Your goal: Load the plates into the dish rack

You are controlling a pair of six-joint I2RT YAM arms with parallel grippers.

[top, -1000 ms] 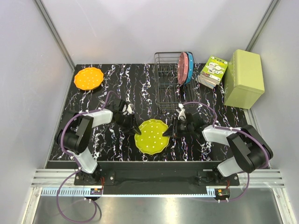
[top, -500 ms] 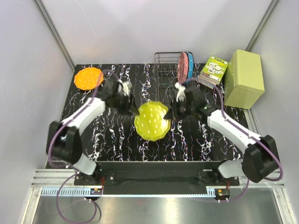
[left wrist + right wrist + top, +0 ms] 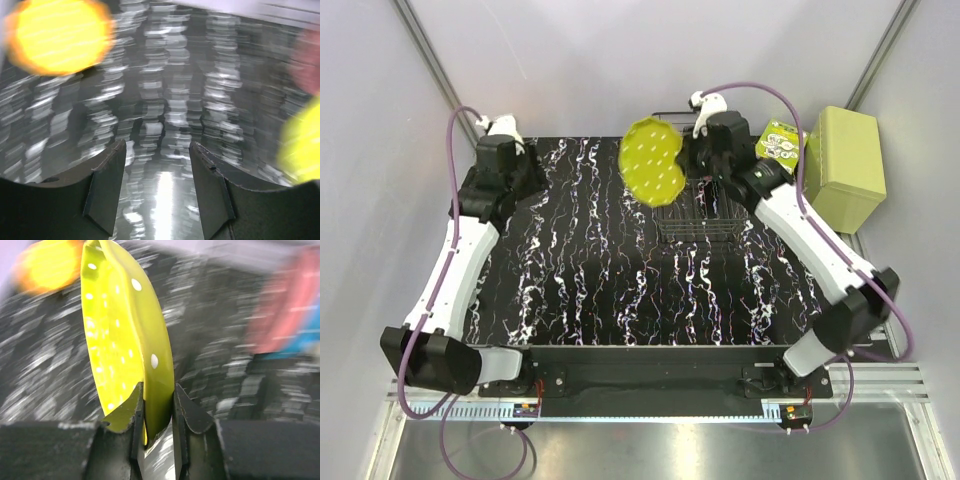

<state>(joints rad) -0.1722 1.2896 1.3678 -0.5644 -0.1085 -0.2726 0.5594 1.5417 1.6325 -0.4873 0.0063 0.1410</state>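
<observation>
One thin pinch on the lower rim of the yellow-green plate (image 3: pixel 125 340), nothing more: right gripper (image 3: pixel 157 395) pressed onto both faces, disc held edge-up in the air over the left edge of the dish rack (image 3: pixel 695 215) as seen from above. Liable to swing or slide out of so narrow a hold, given a glossy, hard-looking surface and nearly the whole disc standing clear of the fingers. Could also clip the top wires, or knock the pink plate (image 3: pixel 280 305) and blue plate (image 3: pixel 300 347), blurred shapes apparently upright in the rack, if lowered off-line from a divider slot. Heavy blur in both wrist views, so fine alignment hard to judge. Left gripper (image 3: pixel 157 150) spread wide and empty above the table (image 3: pixel 620 270), orange plate (image 3: pixel 57 35) ahead and to its left, apparently lying flat; a risk there of skidding on the smooth, marble-veined black top. Plates round, shallow, scalloped at the rim, white-dotted, probably light plastic. Rack thin black wire, open-sided, with upright dividers.
</observation>
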